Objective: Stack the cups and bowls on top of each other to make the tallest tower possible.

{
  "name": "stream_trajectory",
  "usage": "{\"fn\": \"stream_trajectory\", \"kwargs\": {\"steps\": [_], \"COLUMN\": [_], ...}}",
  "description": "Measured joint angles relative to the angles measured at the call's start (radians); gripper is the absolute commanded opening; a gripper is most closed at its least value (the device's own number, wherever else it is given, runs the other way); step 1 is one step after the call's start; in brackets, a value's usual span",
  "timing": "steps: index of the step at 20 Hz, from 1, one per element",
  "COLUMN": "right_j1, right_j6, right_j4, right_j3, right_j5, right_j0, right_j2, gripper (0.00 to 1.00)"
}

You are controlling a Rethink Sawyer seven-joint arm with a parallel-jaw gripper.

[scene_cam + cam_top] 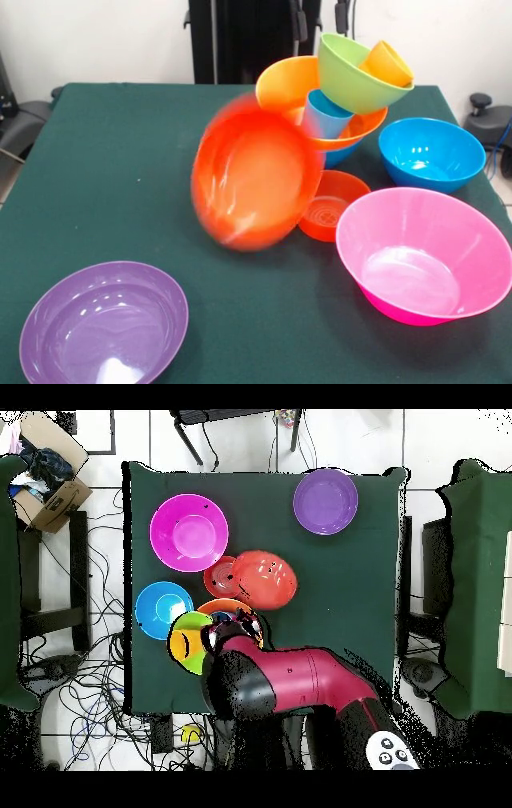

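Observation:
The tower (346,120) leans at the table's far side. It has a blue bowl at the bottom, an orange bowl (352,130), a light blue cup (326,114) and a tilted lime green bowl (354,78) holding an orange cup (387,64). The orange bowl is tilted. A large red-orange bowl (256,180) is blurred and tipped on its side beside the tower; it also shows in the overhead view (265,579). A small red-orange bowl (332,206) sits on the table. The arm (300,684) reaches over the tower (205,634). My gripper (236,627) is hard to make out.
A blue bowl (432,152), a large pink bowl (424,256) and a purple bowl (104,324) sit apart on the green table (104,176). In the overhead view a cardboard box (45,474) and cables lie on the floor beside the table.

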State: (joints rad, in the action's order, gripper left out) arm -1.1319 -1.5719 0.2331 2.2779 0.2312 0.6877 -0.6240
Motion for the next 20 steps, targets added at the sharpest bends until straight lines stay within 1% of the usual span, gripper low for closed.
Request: {"fn": "stream_trajectory", "kwargs": {"steps": [5,8,11,15,20], "right_j1": [-0.014,-0.021,-0.018,-0.009,-0.004], "right_j6": [0.0,0.0,0.0,0.0,0.0], "right_j4": [-0.031,-0.047,-0.049,-0.049,-0.048], "right_j3": [-0.001,-0.017,-0.068,-0.13,-0.195], "right_j5": [0.01,0.045,0.134,0.205,0.248], "right_j0": [0.016,0.033,0.055,0.068,0.081], "right_j2": [-0.017,-0.023,-0.025,-0.029,-0.036], "gripper": [1.0,1.0,1.0,1.0,1.0]}}
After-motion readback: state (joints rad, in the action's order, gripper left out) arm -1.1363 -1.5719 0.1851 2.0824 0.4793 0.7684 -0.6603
